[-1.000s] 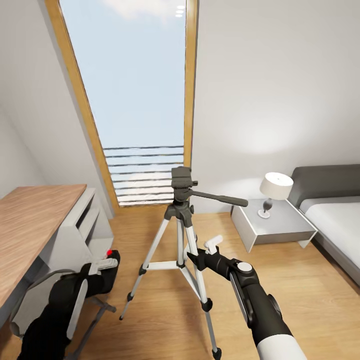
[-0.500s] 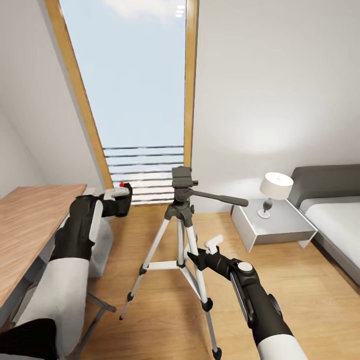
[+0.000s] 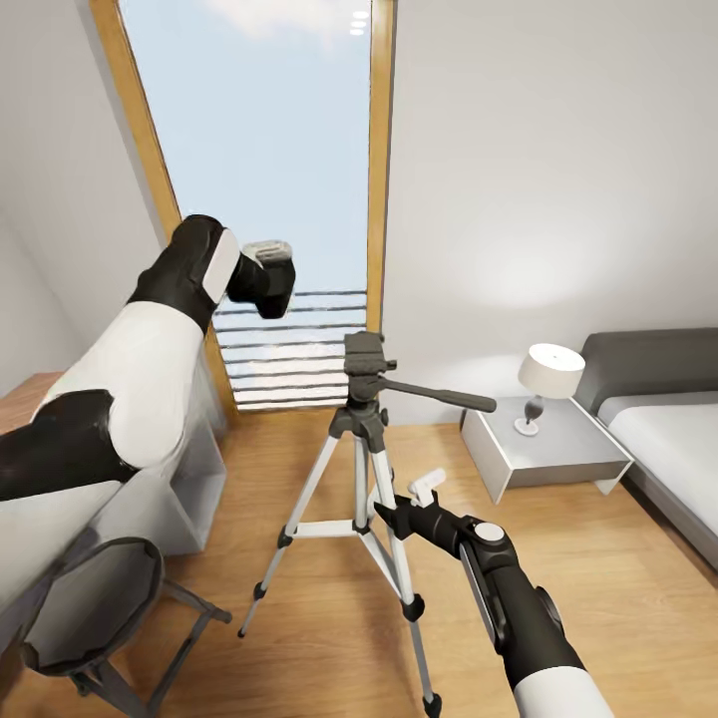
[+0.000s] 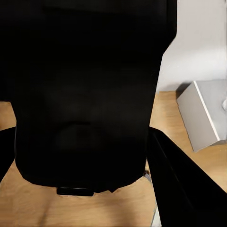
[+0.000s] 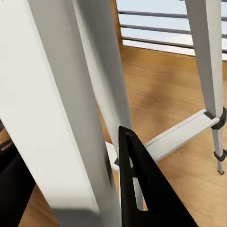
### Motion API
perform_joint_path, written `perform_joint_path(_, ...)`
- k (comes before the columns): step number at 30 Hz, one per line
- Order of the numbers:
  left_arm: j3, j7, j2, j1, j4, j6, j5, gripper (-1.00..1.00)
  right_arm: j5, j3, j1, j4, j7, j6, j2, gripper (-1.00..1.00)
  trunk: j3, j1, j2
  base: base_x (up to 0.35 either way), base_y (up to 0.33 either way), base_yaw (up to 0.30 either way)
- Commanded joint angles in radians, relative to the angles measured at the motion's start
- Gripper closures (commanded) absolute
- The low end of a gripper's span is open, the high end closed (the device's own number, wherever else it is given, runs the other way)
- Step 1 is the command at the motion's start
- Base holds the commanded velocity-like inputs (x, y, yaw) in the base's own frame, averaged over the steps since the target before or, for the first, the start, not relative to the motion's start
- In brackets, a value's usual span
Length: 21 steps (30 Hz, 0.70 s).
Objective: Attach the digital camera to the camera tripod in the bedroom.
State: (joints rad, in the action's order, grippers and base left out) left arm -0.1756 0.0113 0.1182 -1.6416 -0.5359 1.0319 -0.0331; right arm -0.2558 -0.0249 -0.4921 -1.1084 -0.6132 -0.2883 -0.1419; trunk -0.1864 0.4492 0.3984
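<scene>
Nearest the robot, bottom left of the head view, a grey round-seat stool [image 3: 95, 598] stands on the wood floor [image 3: 319, 638]. The right arm reaches fwd low, its right gripper [image 3: 404, 511] at the near leg of the tripod [image 3: 361, 439], jaws set around that silver leg approx. halfway down, by the cross braces. In the right wrist view the leg [image 5: 71, 109] runs close between the two black fingers [image 5: 142, 189], one each side; gripper looks closed onto the leg, though actual pad contact can't be confirmed.

The tripod stands upright on the floor w/ all three legs spread, black head at top, long pan handle pointing toward the robot's right. Head plate is bare.

The left arm is raised high, up and to the left of the tripod head. The left gripper [image 3: 261, 279] holds the camera [image 3: 267, 281], a small black box, in front of the window [image 3: 264, 199]. Camera is well above the tripod head and off to its left, not touching it. In the left wrist view the camera body [image 4: 85, 94] fills the space between the fingers [image 4: 175, 179], so it's clamped.

Further back: a grey shelf unit [image 3: 189, 479] at left, a white nightstand [image 3: 543, 449] w/ a lamp [image 3: 546, 384] at right, and the bed [image 3: 663, 439] beyond, against the white wall.
</scene>
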Motion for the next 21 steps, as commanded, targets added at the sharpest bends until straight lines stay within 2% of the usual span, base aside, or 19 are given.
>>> perform_joint_path(1, -0.008, 0.016, 0.005, -0.053, 0.031, 0.006, -0.002, 1.00, -0.018, -0.003, 0.000, 0.002, -0.008, -0.006, -0.001, 1.00, -0.003, 0.001, 0.002, 0.000, 0.000, 0.000)
perform_joint_path(4, -0.012, 0.030, 0.008, -0.098, 0.039, 0.009, 0.004, 1.00, -0.018, -0.003, 0.000, 0.002, -0.008, -0.006, -0.001, 1.00, -0.003, 0.001, 0.002, 0.000, 0.000, 0.000)
perform_joint_path(7, -0.016, 0.041, 0.021, -0.130, 0.003, 0.012, 0.023, 1.00, -0.017, -0.003, 0.000, 0.001, -0.008, -0.006, -0.001, 1.00, -0.003, 0.001, 0.002, 0.000, 0.000, 0.000)
perform_joint_path(12, -0.017, 0.043, 0.048, -0.141, -0.008, 0.014, 0.060, 1.00, -0.018, -0.003, 0.000, 0.001, -0.008, -0.006, -0.001, 1.00, -0.003, 0.001, 0.002, 0.000, 0.000, 0.000)
perform_joint_path(16, -0.016, 0.041, 0.056, -0.144, 0.040, 0.012, 0.119, 1.00, -0.018, -0.003, 0.000, 0.001, -0.008, -0.006, -0.001, 1.00, -0.003, 0.001, 0.002, 0.000, 0.000, 0.000)
perform_joint_path(18, -0.016, 0.041, 0.056, -0.145, 0.098, 0.011, 0.186, 1.00, -0.018, -0.003, 0.000, 0.001, -0.008, -0.006, -0.001, 1.00, -0.003, 0.001, 0.002, 0.000, 0.000, 0.000)
perform_joint_path(20, -0.016, 0.041, 0.056, -0.145, 0.113, 0.010, 0.213, 1.00, -0.018, -0.003, 0.000, 0.001, -0.008, -0.006, -0.001, 1.00, -0.003, 0.001, 0.002, 0.000, 0.000, 0.000)
perform_joint_path(21, -0.016, 0.041, 0.056, -0.145, 0.124, 0.010, 0.238, 1.00, -0.018, -0.003, 0.000, 0.001, -0.008, -0.006, -0.001, 1.00, -0.003, 0.001, 0.002, 0.000, 0.000, 0.000)
